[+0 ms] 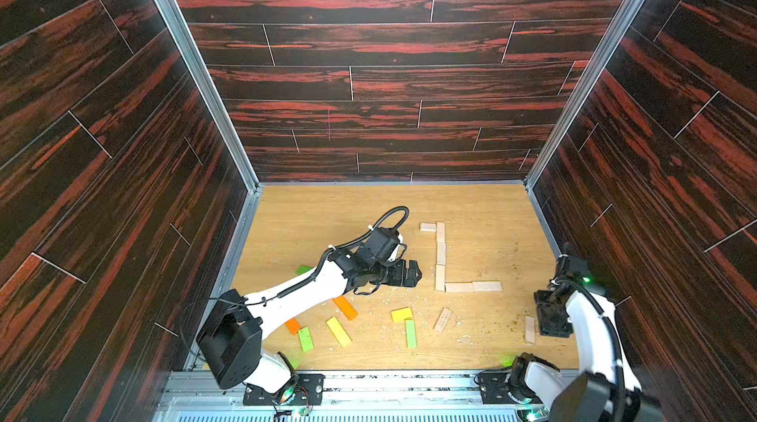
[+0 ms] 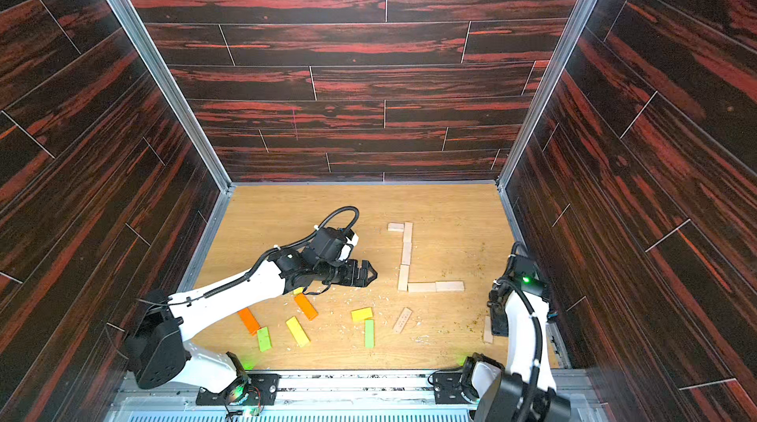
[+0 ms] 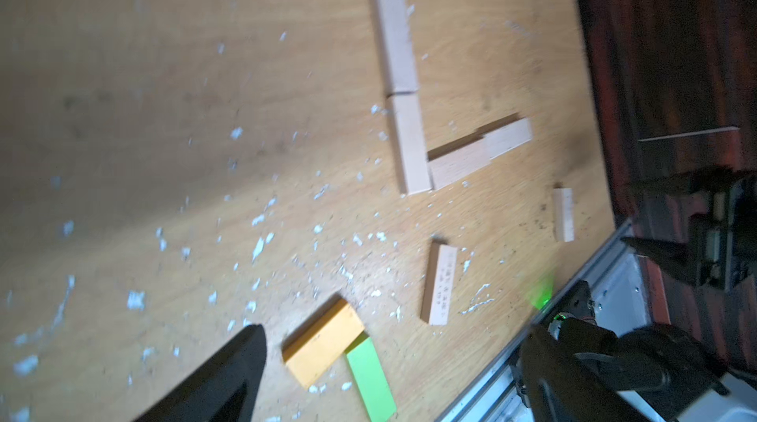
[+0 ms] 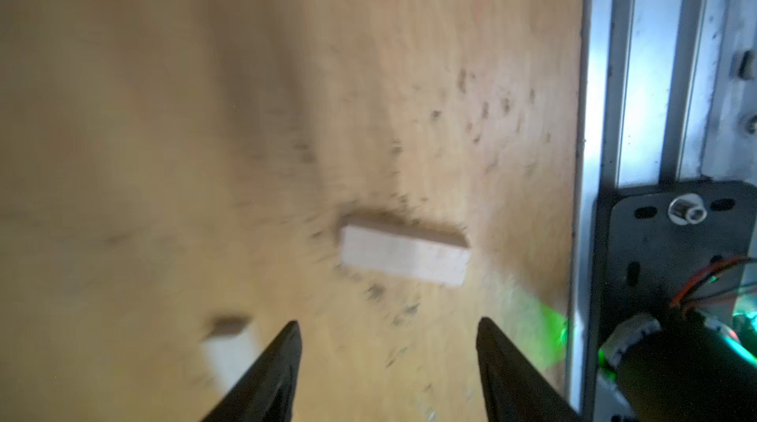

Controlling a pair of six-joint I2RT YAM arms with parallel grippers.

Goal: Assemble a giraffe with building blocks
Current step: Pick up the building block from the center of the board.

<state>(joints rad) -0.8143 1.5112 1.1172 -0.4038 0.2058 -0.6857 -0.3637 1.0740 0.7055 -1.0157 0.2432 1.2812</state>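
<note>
**A:** Right side, nearest first?
**B:** The right end effector [image 4: 387,321] hangs low over the bench [image 1: 327,215], close to the right wall. Jaws apart, nothing between them. A pale plank [image 4: 403,254] lies flat just ahead of the tips, not touching. That wrist view is blurred.

**A:** Loose blocks?
**B:** All flat along the near strip. On the left: green plank [image 1: 305,339], yellow plank [image 1: 338,332], orange plank [image 2: 249,320]. Middle: second green plank [image 1: 411,334] with second yellow plank [image 1: 401,314] at its far end. Right of those is a printed pale plank [image 1: 443,320]. The second orange plank [image 1: 345,307] is just beside the left arm. White flecks [image 1: 393,301] are scattered around.

**A:** Left arm?
**B:** The left end effector [image 1: 415,273] is at mid-bench, released and spread wide, carrying nothing. Both fingers show in its wrist view. A third green plank [image 1: 304,269] peeks out from under the arm.

**A:** The build?
**B:** Right of the left end effector and apart from it. A pair of pale planks [image 1: 473,286] lies end to end, butting the near end of a column of three pale planks [image 1: 440,254] that runs away from the robot. A single pale plank [image 1: 428,227] sits against the column's far end, on its left.
</note>
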